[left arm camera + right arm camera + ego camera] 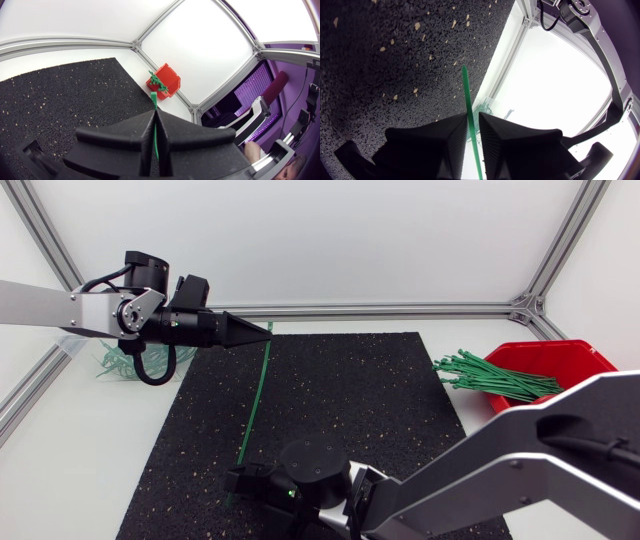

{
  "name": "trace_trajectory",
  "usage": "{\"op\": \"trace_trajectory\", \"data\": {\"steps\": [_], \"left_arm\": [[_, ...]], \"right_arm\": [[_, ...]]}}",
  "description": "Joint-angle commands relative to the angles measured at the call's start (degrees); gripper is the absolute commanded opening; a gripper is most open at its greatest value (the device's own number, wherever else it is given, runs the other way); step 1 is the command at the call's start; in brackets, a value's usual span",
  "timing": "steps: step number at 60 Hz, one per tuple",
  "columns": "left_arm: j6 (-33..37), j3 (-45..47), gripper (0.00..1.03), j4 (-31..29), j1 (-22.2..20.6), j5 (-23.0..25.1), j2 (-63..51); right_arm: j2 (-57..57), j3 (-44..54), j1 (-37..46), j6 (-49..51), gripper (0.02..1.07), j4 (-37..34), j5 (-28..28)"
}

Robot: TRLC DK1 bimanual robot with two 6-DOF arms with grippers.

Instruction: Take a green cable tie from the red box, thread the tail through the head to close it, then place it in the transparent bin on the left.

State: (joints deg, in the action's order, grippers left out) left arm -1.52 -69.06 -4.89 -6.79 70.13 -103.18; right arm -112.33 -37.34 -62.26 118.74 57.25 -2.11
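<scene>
A green cable tie point(255, 395) stretches straight over the black mat. My left gripper point(262, 330) is shut on its far end; in the left wrist view point(156, 114) the strip point(155, 137) is pinched between the closed fingers and its tip pokes out ahead. My right gripper point(238, 478) is at the tie's near end. In the right wrist view point(473, 120) the tie point(467, 95) runs through a narrow gap between the fingers, with space still beside it. The red box point(555, 362) point(167, 80) at the right holds a bundle of green ties point(490, 375).
The transparent bin point(105, 362) stands at the left behind my left arm, with several green ties in it. The black mat point(350, 410) covers the table's middle. Aluminium frame rails point(400, 308) run along the back and sides.
</scene>
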Motion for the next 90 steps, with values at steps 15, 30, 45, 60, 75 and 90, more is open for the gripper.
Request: {"op": "trace_trajectory", "data": {"steps": [15,30,45,60,75,90], "left_arm": [[-0.2,0.4,0.03,0.1,-0.1,1.1,-1.1],[-0.2,0.8,0.03,0.1,-0.2,1.1,-0.9],[-0.2,1.1,0.03,0.1,-0.2,1.1,-0.3],[-0.3,1.2,0.03,0.0,-0.2,1.1,0.0],[-0.3,1.2,0.03,0.1,-0.2,1.1,0.2],[-0.4,1.2,0.03,0.0,-0.3,1.1,0.2]], "right_arm": [[1.0,1.6,-0.4,1.1,0.22,0.7,0.3],[1.8,1.8,-0.7,1.2,0.2,0.7,0.0],[2.3,2.9,-0.7,1.2,0.18,0.7,-0.3],[2.2,3.2,-1.1,1.1,0.18,0.7,0.1],[2.4,3.7,-1.3,1.0,0.29,0.6,0.9],[2.6,4.4,-1.6,0.6,0.31,0.7,1.5]]}}
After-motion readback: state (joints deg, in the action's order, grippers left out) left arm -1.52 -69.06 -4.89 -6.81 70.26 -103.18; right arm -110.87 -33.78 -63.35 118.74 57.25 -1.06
